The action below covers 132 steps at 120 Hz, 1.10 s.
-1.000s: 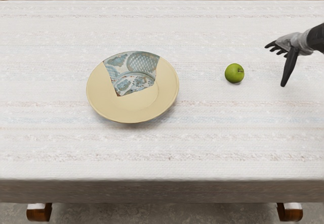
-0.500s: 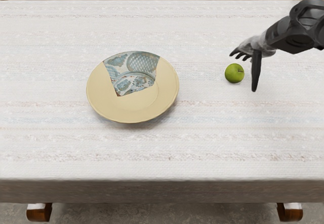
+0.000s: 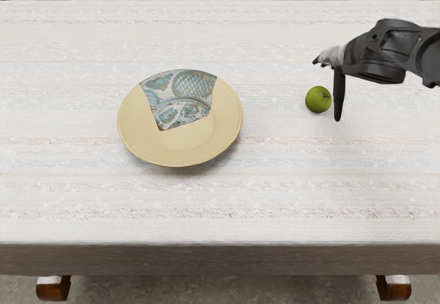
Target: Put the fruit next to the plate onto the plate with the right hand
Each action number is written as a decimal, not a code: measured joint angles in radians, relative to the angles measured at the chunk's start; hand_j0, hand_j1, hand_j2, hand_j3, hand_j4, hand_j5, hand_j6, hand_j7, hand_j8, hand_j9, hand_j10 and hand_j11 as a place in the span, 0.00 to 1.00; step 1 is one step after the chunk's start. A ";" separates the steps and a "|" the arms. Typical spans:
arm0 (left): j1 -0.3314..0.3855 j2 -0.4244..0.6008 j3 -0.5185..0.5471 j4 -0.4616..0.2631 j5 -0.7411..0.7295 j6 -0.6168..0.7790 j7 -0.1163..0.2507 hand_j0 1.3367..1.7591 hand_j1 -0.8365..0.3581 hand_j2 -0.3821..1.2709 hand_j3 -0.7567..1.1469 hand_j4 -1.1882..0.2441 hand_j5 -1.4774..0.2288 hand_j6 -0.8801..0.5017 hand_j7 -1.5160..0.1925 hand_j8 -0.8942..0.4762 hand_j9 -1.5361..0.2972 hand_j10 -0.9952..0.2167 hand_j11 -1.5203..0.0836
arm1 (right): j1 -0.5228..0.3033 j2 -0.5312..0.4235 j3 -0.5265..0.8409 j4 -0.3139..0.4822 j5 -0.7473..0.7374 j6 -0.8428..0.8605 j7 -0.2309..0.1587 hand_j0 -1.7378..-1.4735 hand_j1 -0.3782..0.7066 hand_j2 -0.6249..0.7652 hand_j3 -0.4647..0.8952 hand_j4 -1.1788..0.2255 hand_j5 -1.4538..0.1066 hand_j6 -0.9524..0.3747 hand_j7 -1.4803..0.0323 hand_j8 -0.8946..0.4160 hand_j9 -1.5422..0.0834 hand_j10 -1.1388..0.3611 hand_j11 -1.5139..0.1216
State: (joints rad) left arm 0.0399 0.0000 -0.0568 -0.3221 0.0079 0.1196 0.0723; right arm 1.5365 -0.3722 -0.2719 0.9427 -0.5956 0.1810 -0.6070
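Note:
A small green apple [image 3: 318, 99] lies on the table, well to the right of a cream plate [image 3: 180, 139] with a blue patterned wedge. My right hand [image 3: 331, 70] reaches in from the right edge and hovers just above and right of the apple. One dark finger [image 3: 338, 96] points straight down beside the fruit, close to its right side, while the other fingers spread above it. The hand holds nothing. No left arm shows.
The table [image 3: 220, 201] wears a pale woven cloth. A brown wall strip runs behind its far edge. Two wooden table feet [image 3: 53, 287] show below the front edge.
The right hand has moved left from the table's right edge until it is over the apple. The apple and the plate have stayed where they were.

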 joint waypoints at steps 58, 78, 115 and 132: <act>0.000 0.000 0.000 0.000 0.000 0.000 0.000 0.76 0.99 0.23 0.40 0.83 0.87 0.64 0.89 0.65 0.84 0.82 0.95 | -0.038 0.074 -0.010 -0.023 -0.015 -0.145 -0.004 0.30 0.25 0.42 0.34 0.69 0.76 0.56 0.80 0.52 0.78 0.62 0.76; 0.000 0.000 0.000 0.000 0.000 0.000 0.000 0.76 0.99 0.23 0.40 0.83 0.87 0.64 0.89 0.65 0.84 0.82 0.95 | -0.048 0.099 -0.037 -0.032 -0.032 -0.205 -0.004 0.30 0.30 0.41 0.34 0.66 0.72 0.53 0.76 0.49 0.75 0.59 0.73; 0.000 0.000 0.000 0.000 0.000 0.000 0.000 0.76 0.99 0.23 0.40 0.83 0.87 0.64 0.89 0.65 0.84 0.82 0.95 | -0.052 0.099 -0.115 -0.009 -0.039 -0.296 -0.004 0.30 0.33 0.41 0.34 0.64 0.71 0.51 0.75 0.47 0.73 0.58 0.71; 0.000 0.000 0.000 0.000 0.000 0.000 0.000 0.76 0.99 0.23 0.40 0.83 0.87 0.64 0.89 0.65 0.84 0.82 0.95 | -0.071 0.118 -0.123 -0.027 -0.039 -0.330 -0.004 0.30 0.33 0.41 0.34 0.64 0.70 0.51 0.74 0.47 0.73 0.58 0.71</act>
State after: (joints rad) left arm 0.0399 0.0000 -0.0568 -0.3221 0.0079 0.1196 0.0724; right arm 1.4656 -0.2537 -0.3946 0.9152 -0.6348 -0.1491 -0.6109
